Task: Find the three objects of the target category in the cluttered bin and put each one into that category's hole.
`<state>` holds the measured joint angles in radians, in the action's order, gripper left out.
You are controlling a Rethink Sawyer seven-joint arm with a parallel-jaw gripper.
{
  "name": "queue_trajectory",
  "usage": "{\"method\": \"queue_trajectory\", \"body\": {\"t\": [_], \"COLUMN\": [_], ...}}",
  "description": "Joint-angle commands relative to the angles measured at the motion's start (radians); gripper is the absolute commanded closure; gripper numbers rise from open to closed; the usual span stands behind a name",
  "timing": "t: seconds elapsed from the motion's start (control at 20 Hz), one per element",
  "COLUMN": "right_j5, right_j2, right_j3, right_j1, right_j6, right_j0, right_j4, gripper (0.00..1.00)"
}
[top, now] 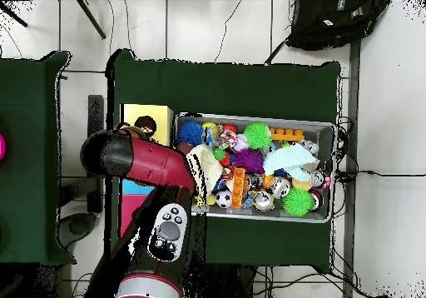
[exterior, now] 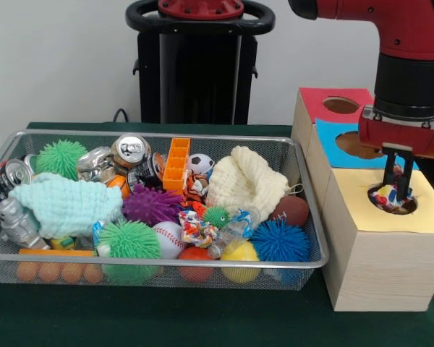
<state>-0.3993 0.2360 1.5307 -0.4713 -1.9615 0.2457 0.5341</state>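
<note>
My gripper (exterior: 398,189) hangs straight down over the yellow-surround hole (exterior: 409,207) on the pale wooden box (exterior: 376,267) at the right. It is shut on a colourful crumpled wrapper (exterior: 390,196), whose lower end sits in the hole's mouth. The wire mesh bin (exterior: 159,262) stands to the left of the box, full of mixed clutter. In the overhead view my arm (top: 141,157) reaches over the boxes and hides the gripper. There the yellow card (top: 135,113) lies just left of the bin (top: 250,116).
The bin holds spiky rubber balls (exterior: 281,240), crushed cans (exterior: 131,149), knitted cloths (exterior: 246,181), a baseball (exterior: 168,238), an orange block (exterior: 176,163) and another crumpled wrapper (exterior: 195,228). Behind the yellow box stand the blue-surround hole (exterior: 354,144) and the red-surround hole (exterior: 340,105).
</note>
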Motion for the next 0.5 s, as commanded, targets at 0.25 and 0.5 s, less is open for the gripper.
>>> {"method": "queue_trajectory", "body": {"t": [0.25, 0.5], "right_j5": [-0.059, -0.124], "right_j2": [-0.039, -0.011], "right_j3": [0.084, 0.036], "right_j1": [0.177, 0.188], "right_j6": [-0.269, -0.265], "right_j0": [0.016, 0.016], "right_j4": [0.025, 0.024], "gripper": [1.0, 1.0]}}
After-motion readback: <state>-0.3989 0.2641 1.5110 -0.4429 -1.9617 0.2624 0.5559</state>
